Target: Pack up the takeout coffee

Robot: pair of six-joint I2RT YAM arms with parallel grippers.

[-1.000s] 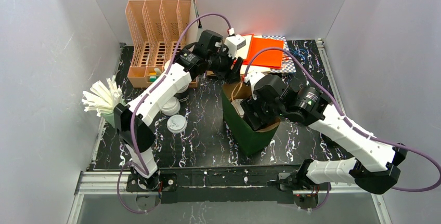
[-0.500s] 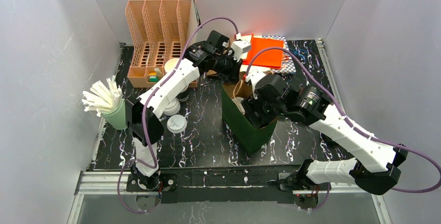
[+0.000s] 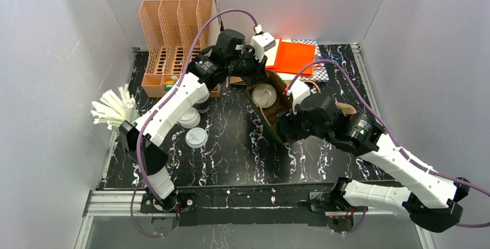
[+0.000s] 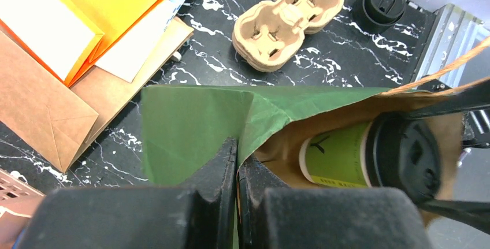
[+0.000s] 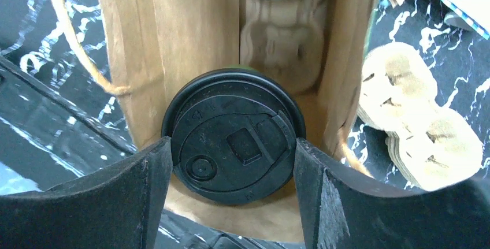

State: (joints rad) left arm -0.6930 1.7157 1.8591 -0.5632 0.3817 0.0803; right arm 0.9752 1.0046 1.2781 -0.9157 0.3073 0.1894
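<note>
I read this as the loading step. My right tool [image 5: 231, 151] has the green-sleeved coffee cup [image 4: 338, 159] by its black lid [image 5: 231, 130]. One finger presses on each side of the lid, and the jaws stand wide only because the lid is wide. The cup is inside the mouth of the green paper bag [image 4: 190, 122], directly below that tool. As far as I can judge, it is not yet seated on anything.

My left tool [image 4: 237, 156] is pinched fully together on a fold of the bag's rim, holding the mouth open beside the cup.

Past the right tool's fingertips, deeper in the bag, I can see a pulp carrier [image 5: 283, 35]. Just beyond the held cup is a white-lidded cup [image 3: 266, 95]. I cannot tell whether that one sits in a carrier pocket. A spare pulp carrier [image 4: 287, 21] lies on the counter [image 4: 358, 58] outside the bag, out ahead of the left tool.

What comes next, I think, is a straight descent of the right tool. The cup needs to stay upright and line up with the free pocket next to the white lid. The tool should let go only once the cup's base is supported. The left tool should keep the rim taut, because the bag wall sits close against the right tool's fingers and could catch them as they come out.
</note>
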